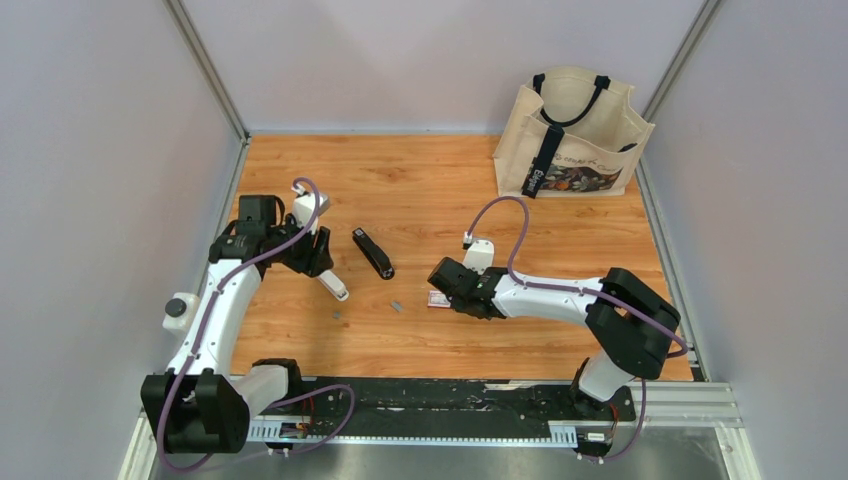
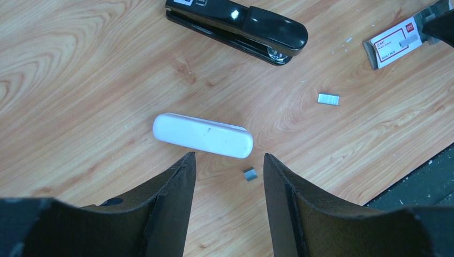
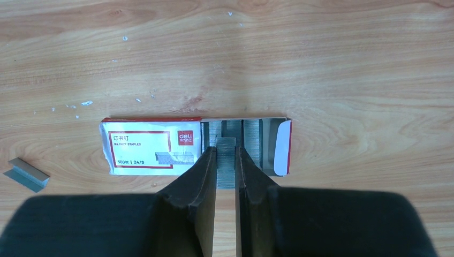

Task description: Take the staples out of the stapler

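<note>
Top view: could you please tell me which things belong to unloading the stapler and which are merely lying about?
Job: stapler; staple box; loose staples; strip gripped in right claw.
Lying about: white bar; tote bag.

- We see white shells and black joint housings on the left arm [image 1: 222, 292] and the right arm [image 1: 545, 292].
- We note a purple cable [image 1: 505, 198] along each arm.
- The left gripper [image 2: 227, 158] and right gripper [image 3: 226, 151] have matte black, wedge-shaped fingers.
- At 6 o'clock in the overhead view, we see a black base rail [image 1: 450, 395].
</note>
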